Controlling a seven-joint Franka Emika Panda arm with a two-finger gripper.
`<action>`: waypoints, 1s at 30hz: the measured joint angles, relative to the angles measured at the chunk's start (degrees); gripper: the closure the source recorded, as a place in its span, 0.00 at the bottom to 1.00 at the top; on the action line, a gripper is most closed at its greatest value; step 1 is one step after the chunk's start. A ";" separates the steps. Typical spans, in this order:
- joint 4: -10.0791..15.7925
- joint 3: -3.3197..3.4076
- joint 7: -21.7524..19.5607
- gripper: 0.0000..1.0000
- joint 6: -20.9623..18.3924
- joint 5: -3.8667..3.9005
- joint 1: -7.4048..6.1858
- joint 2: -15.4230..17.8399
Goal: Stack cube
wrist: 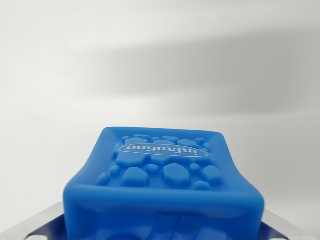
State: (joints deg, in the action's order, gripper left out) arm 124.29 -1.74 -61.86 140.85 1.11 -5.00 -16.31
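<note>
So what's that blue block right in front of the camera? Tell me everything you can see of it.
The blue cube looks like soft, matte rubbery plastic. Its facing side is sunken, with raised pebble shapes and a white-outlined oval reading "infantino", upside down here. Edges are rounded, sides bowed inward. It fills the wrist view's lower middle, between metal gripper parts at both bottom corners; actual contact is hidden. Behind is plain white.

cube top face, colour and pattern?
Blue cube, raised pebble-like bumps and a white "infantino" oval logo on the face; seen in the wrist view.
</note>
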 joint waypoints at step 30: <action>2.67 0.07 14.63 1.00 -0.42 -0.21 5.20 3.02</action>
State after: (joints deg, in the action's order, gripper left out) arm 126.96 -1.66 -47.22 140.43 0.90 0.20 -13.30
